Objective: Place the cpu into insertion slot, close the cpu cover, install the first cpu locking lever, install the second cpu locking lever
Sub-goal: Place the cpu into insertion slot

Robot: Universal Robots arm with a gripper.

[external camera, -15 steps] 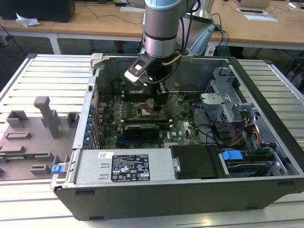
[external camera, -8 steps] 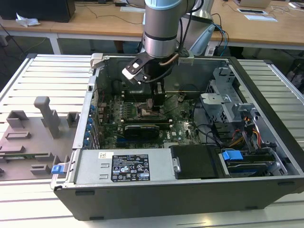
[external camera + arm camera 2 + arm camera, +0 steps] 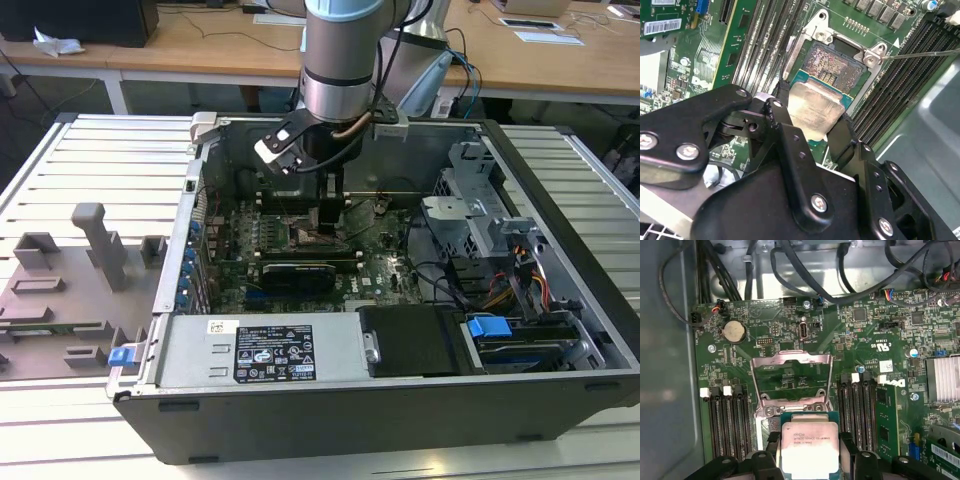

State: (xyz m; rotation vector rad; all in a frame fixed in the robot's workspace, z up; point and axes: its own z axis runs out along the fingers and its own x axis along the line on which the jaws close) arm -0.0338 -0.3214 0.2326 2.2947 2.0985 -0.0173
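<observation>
My claw (image 3: 810, 117) is clamped on the chip (image 3: 810, 445) by two edges, over the open slot (image 3: 832, 67). The cover (image 3: 790, 359) is up. My fingers (image 3: 780, 117) hide the chip's near edge.

Pale wooden desks (image 3: 200, 45) stand behind a ribbed grey metal table (image 3: 90, 160) under bright, even light.

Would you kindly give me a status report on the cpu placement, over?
Gripper shut on the cpu, held over the open socket. The cpu cover flipped up. Nothing seen between them.
</observation>
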